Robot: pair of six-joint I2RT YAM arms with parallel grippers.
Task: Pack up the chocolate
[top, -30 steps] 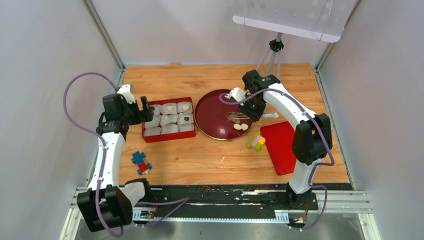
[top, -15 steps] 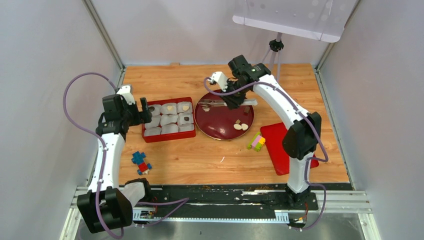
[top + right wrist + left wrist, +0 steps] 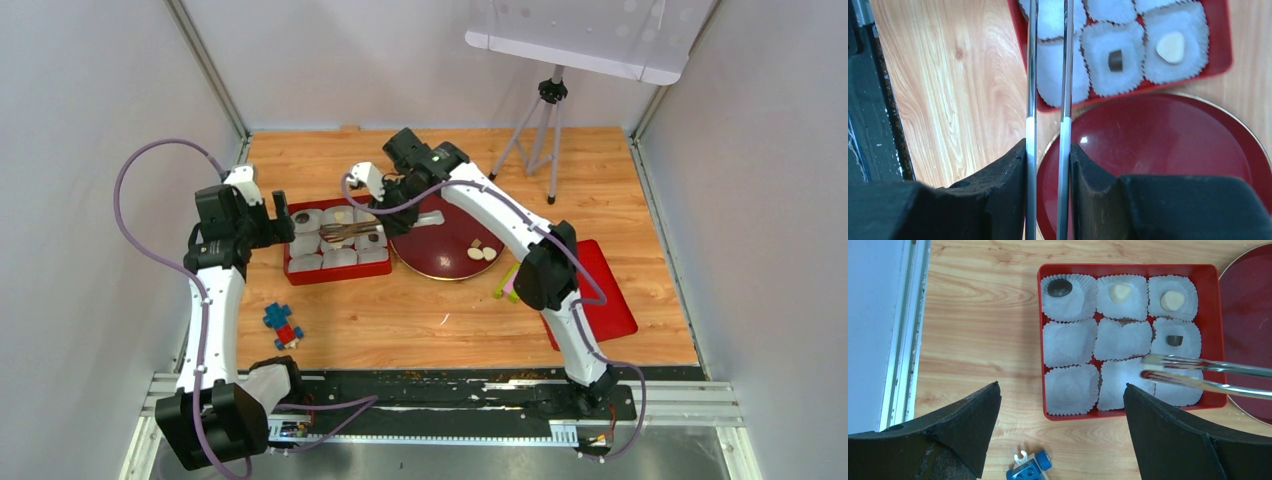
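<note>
Metal tongs (image 3: 1198,375), clamped in right pincer (image 3: 1048,155), moved from plate (image 3: 440,262) to over red tray (image 3: 1128,270) cups. Left pincer (image 3: 1060,389) stays spread wide. Four chocolate (image 3: 1120,292) pieces in tray cups, three pieces (image 3: 482,252) on plate.

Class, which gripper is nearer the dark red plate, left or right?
Right. The right gripper, gripping tongs, hangs at the edge of the plate; the left gripper sits beyond the red box.

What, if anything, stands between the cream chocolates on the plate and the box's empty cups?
Nothing visible: the cream chocolates lie bare on the plate, and the empty cups stand open under the tongs.
</note>
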